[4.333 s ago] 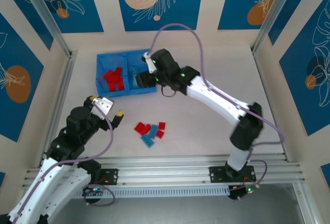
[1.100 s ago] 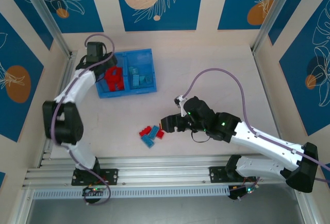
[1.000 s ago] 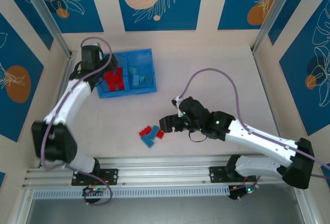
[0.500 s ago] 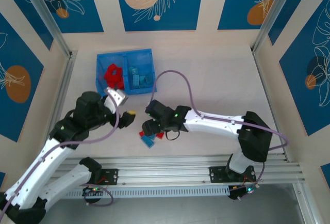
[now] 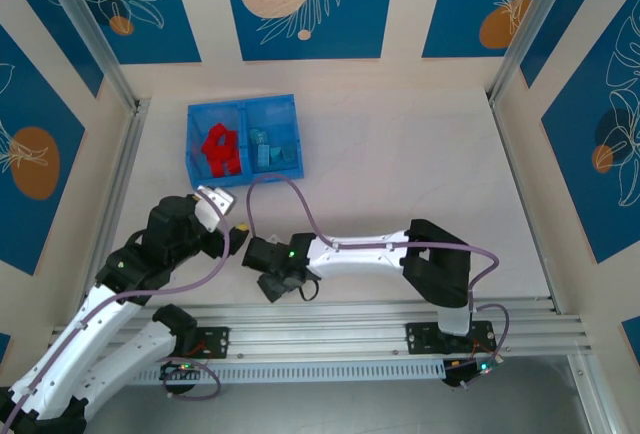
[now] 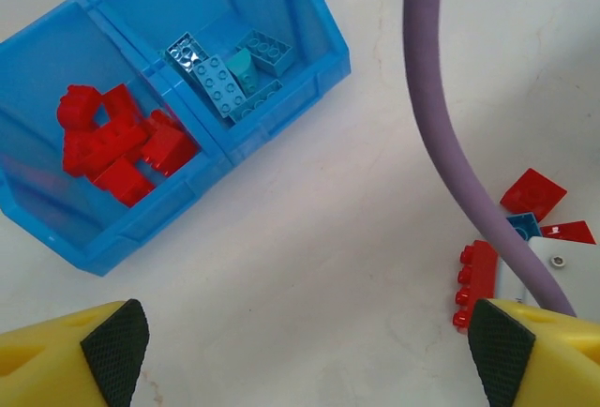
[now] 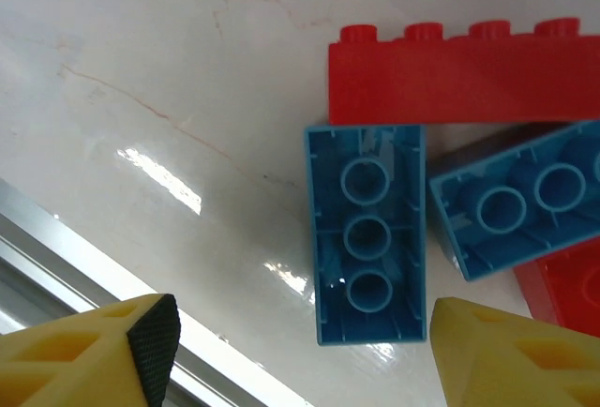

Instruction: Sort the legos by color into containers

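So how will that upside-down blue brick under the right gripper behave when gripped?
The blue brick looks like rigid, hollow plastic, so it is probably stiff and light. It lies flat, so it is unlikely to roll. Its glossy walls may slip, and the red brick abutting it may shift.

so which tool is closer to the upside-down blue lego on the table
Right. The right tool hangs open directly above the blue lego, a fingertip on either side of it. The left tool, also open, is off to the side, toward the blue tray.
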